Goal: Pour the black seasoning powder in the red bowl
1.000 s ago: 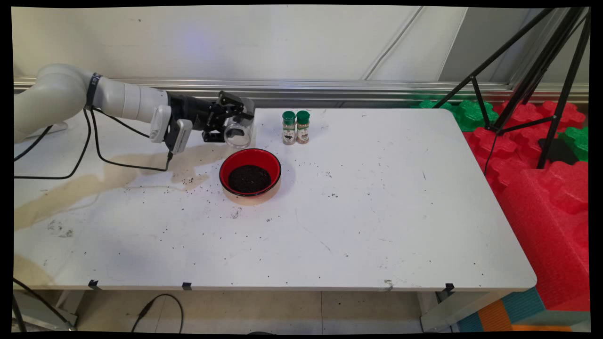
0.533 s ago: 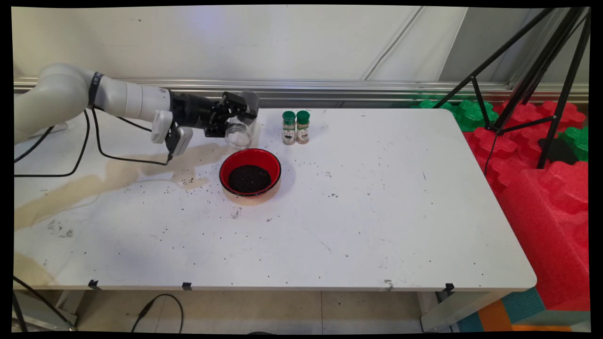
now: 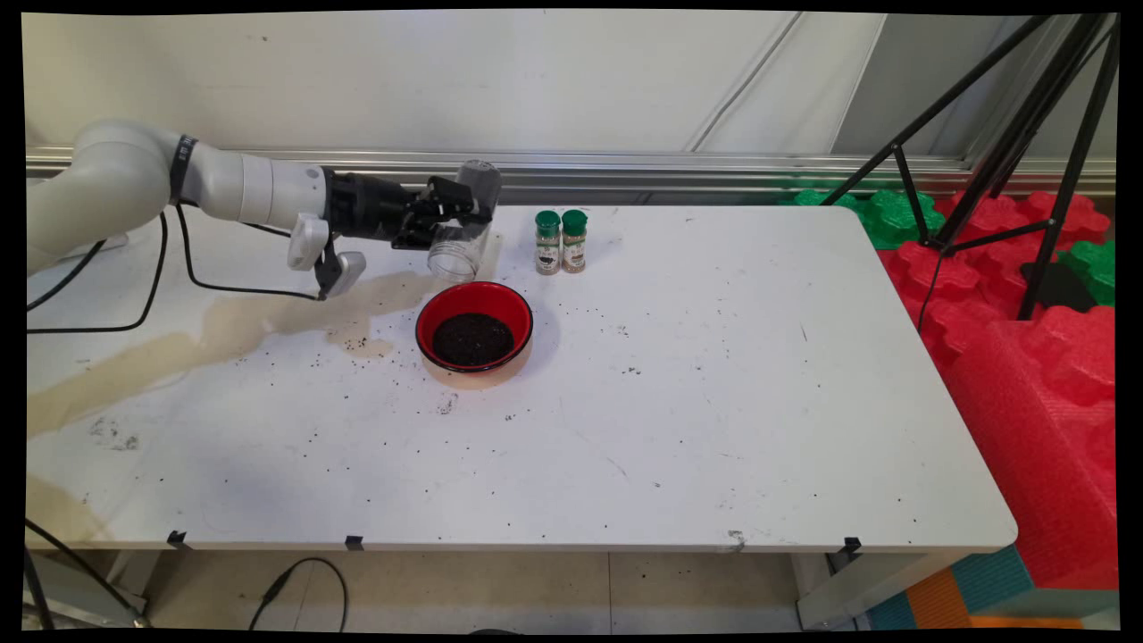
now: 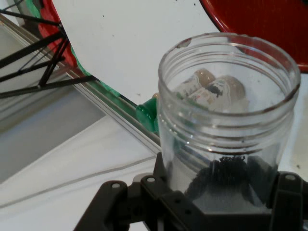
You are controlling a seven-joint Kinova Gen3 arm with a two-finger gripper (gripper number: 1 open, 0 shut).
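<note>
Nearest the camera the white table (image 3: pixel 679 429) lies bare apart from scattered dark specks and a pale brownish stain on its left side. Farther in stands a red bowl (image 3: pixel 474 326) with a dark granular heap in its middle. Just behind and above the bowl's far left rim hangs the end effector (image 3: pixel 451 214), reaching in from the left with its fingers closed across the body of a clear plastic jar (image 3: pixel 463 234). The jar is clear of the table and tilted: its long axis runs from the closed base, up and toward the wall, down to the open threaded mouth, which points at the table just behind the bowl's far rim. In the hand view the clear plastic jar (image 4: pixel 226 115) takes up the lower right of the frame, with a small clump of dark grains against its wall near the black linkage, and part of the bowl's red rim shows beyond the mouth. So the bowl lies below and nearer the camera than the jar's mouth. To the right of the jar, near the far edge, two green-capped spice bottles (image 3: pixel 561 241) stand upright, touching side by side.
</note>
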